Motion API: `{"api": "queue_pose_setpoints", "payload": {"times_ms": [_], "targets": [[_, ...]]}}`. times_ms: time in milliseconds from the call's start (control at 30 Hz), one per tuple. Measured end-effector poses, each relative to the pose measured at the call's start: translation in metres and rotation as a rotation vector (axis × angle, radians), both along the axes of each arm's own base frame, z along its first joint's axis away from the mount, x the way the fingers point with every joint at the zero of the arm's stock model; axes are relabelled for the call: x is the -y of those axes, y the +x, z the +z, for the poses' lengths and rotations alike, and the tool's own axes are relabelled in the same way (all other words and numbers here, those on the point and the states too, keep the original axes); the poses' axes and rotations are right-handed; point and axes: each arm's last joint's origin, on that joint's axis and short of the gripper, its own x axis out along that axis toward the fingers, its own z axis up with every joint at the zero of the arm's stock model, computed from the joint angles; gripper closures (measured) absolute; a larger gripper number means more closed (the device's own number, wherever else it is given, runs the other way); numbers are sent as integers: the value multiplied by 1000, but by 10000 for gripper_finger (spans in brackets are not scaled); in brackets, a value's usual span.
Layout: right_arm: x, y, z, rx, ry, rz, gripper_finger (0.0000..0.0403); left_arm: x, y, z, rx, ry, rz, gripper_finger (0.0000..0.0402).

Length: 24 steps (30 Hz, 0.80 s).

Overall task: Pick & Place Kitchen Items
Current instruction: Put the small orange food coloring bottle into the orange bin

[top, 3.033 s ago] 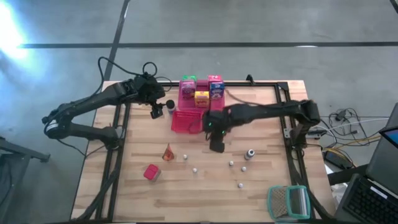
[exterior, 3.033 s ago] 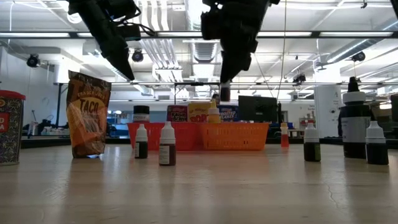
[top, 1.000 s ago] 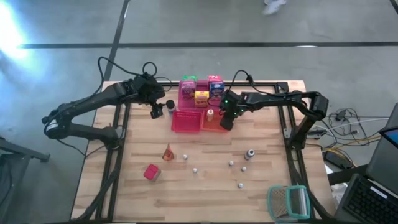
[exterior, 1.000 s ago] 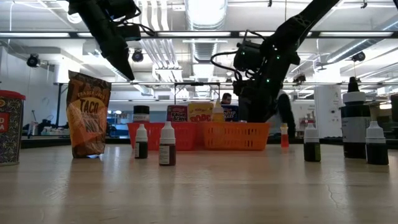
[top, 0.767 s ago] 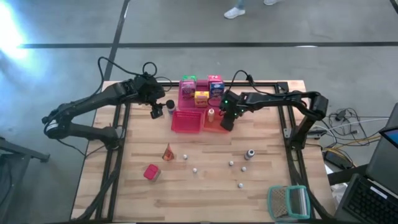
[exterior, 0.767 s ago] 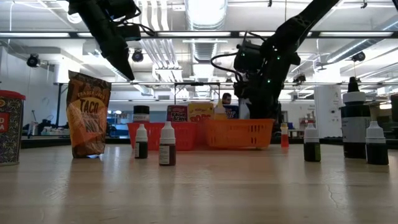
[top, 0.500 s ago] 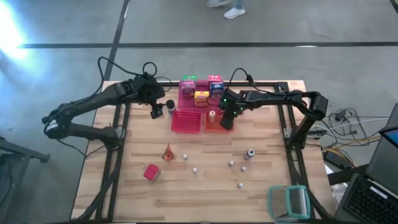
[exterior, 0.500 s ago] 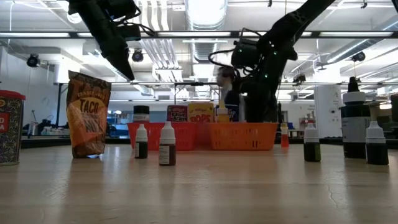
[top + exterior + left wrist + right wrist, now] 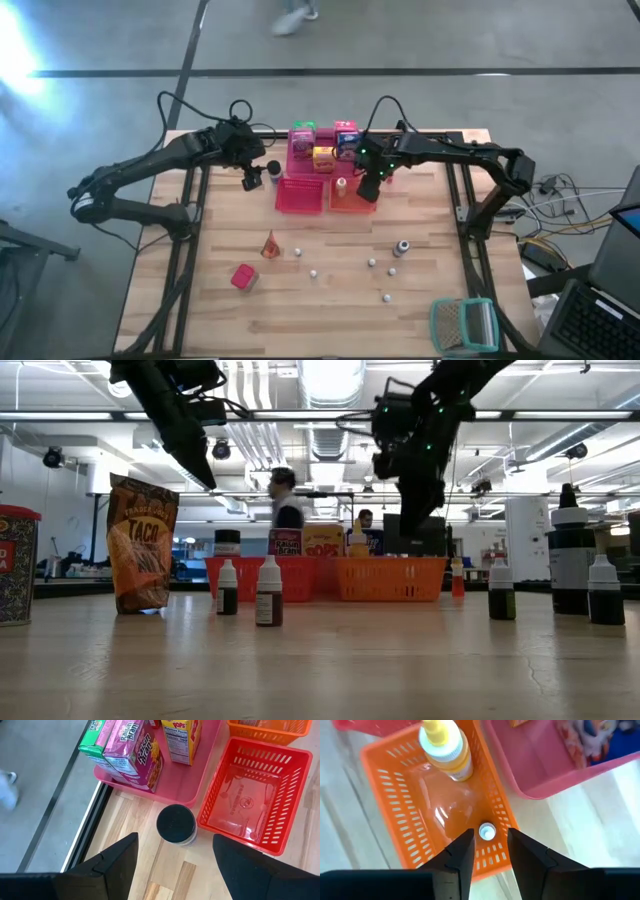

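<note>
Kitchen items: you have them in two groups; cartons [image 9: 322, 148] stand on the pink tray [image 9: 303, 165] at the far edge; loose pieces are scattered over the near half of the table [image 9: 330, 310]
Cartons: from the left wrist view you see a green [image 9: 97, 746], a pink [image 9: 134, 751] and a yellow one [image 9: 182, 739] upright on the pink tray
Orange basket: it [image 9: 400, 820] sits just beside the pink tray and the red basket [image 9: 300, 194]; inside stand a yellow bottle [image 9: 444, 746] and a small white-capped bottle [image 9: 487, 831] near one wall
Right gripper: it [image 9: 368, 186] hangs above the orange basket; its fingers [image 9: 455, 865] stand a little apart with nothing between them; the white-capped bottle shows in the gap, lower down
Left gripper: it [image 9: 250, 178] hovers above the far left of the table; its fingers [image 9: 117, 862] are spread wide and empty
Jar: you find a dark-lidded jar [image 9: 176, 824] upright on the wood, between the pink tray and the red basket, below the left gripper
Red basket: it holds nothing you can see
Near half: a taco bag [image 9: 141, 544], a red can [image 9: 243, 277], a dark bottle [image 9: 401, 247] and several tiny bottles [image 9: 313, 272] stand well apart from one another
Mesh thing: a teal-framed one [image 9: 463, 325] lies at the near right corner
Room: you see a person [image 9: 285, 510] beyond the table in the low view
</note>
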Motion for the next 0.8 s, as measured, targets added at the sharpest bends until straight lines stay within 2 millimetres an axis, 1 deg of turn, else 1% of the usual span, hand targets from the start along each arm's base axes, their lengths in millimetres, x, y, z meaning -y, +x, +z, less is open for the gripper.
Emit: {"api": "queue_pose_setpoints", "payload": {"times_ms": [167,267,367,500,800], "targets": [[-2,-21,21,55,-47,-100,310,0,0,0,0,0,0,140],[-2,-36,24,59,-84,-189,319,0,0,0,0,0,0,140],[1,-51,20,51,-75,-277,325,0,0,0,0,0,0,140],[5,-62,9,23,-47,-356,319,0,0,0,0,0,0,140],[11,-64,-7,-27,-5,-403,269,0,0,0,0,0,0,140]]}}
